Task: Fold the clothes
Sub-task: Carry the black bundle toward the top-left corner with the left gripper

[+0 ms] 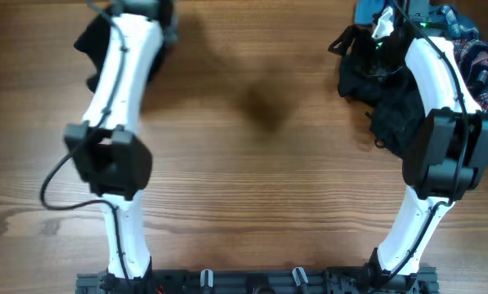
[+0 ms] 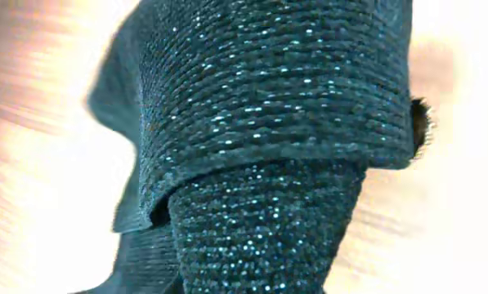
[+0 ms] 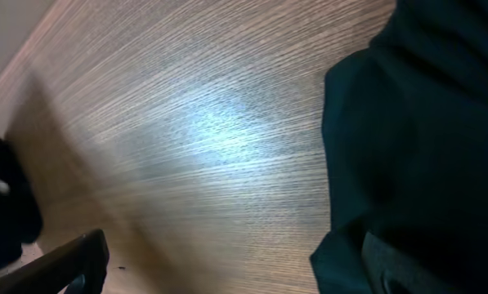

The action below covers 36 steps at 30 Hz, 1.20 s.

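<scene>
A black textured garment (image 2: 268, 122) with glinting threads fills the left wrist view, bunched into a narrow column right where the jaws are. The fingers are hidden behind it, so my left gripper (image 1: 149, 10) near the far edge, left of centre, reads as shut on it. In the overhead view part of this garment (image 1: 92, 45) shows beside the left arm. Another black garment (image 1: 374, 82) lies heaped at the far right under my right arm. My right gripper (image 3: 239, 273) is wide open above the table. Its right finger (image 3: 407, 269) is at the dark cloth (image 3: 423, 122), its left finger (image 3: 72, 265) over bare wood.
A teal-blue garment (image 1: 370, 12) and a red-blue plaid one (image 1: 482, 57) lie at the far right corner behind the black heap. The wooden table (image 1: 252, 180) stretches between the two arms. The arm bases stand along the near edge.
</scene>
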Motion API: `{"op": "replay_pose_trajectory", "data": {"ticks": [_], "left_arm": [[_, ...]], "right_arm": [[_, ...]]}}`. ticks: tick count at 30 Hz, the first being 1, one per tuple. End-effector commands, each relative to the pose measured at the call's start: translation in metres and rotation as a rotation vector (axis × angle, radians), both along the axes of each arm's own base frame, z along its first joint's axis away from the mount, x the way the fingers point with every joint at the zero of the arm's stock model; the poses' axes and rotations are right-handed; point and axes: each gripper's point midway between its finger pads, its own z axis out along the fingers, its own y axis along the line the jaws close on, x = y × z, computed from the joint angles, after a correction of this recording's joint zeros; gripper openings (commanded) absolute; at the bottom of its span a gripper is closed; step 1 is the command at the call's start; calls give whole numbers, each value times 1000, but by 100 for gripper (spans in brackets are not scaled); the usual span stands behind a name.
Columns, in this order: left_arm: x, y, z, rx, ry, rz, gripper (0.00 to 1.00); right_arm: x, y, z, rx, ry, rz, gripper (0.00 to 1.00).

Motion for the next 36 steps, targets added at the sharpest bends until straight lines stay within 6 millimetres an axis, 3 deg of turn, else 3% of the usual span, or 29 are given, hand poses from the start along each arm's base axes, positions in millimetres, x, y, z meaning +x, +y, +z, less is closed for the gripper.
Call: {"op": "replay_pose_trajectory", "data": {"ticks": [1,8,15,23,27,36], "left_arm": [[-1,12,54,31,-73,-87,4],[-1,37,67,65,-78,-100,4],[-2,45,96,-79,-201,-52,4],[-8,44,192,-343,-565,60,4],[-7,50,226,-470,-717,138,4],[-5,85,236,-687,-829,338,4]], "right_arm": [[-2,16,3,16,-9,47,100],[-4,31,2,16,-5,74,100],[-5,43,2,17,-6,97,100],[-7,61,3,17,-12,133,100],[-9,70,3,17,-10,149,100],[-13,82,2,17,-2,175,100]]}}
